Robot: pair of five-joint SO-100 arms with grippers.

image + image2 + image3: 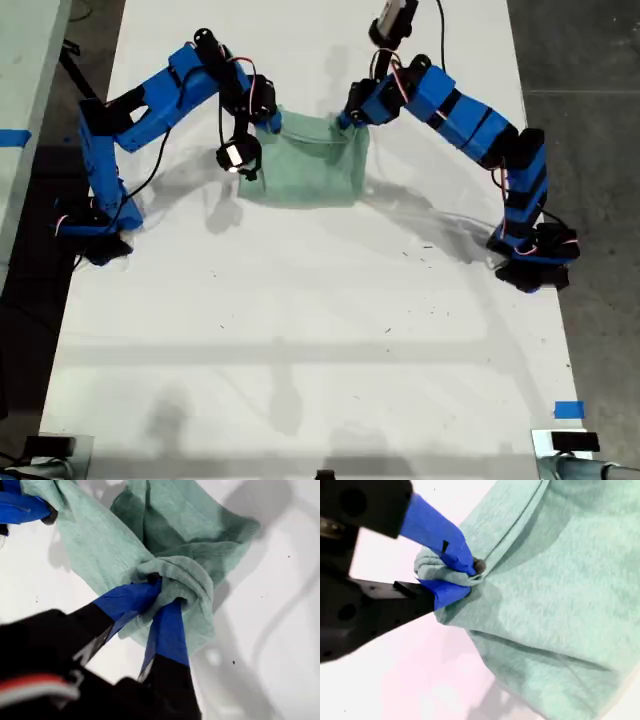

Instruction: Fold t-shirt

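The pale mint-green t-shirt point(310, 165) is bunched into a small hanging pouch at the far middle of the white table point(300, 330). Two blue arms each pinch an upper corner of it. One arm's gripper point(270, 125) is at the exterior view's left and the other arm's gripper point(350, 120) at its right. My first gripper point(162, 592) is shut on a rolled wad of the t-shirt point(95, 545), with the other arm's blue jaw showing across the cloth. My second gripper point(470, 577) is shut on a folded edge of the t-shirt point(560, 595).
Arm bases stand at the table's edges, one at the exterior view's left point(95, 225) and one at its right point(530, 255). Blue tape point(568, 410) marks the near right corner in that view. Dark floor borders both long sides.
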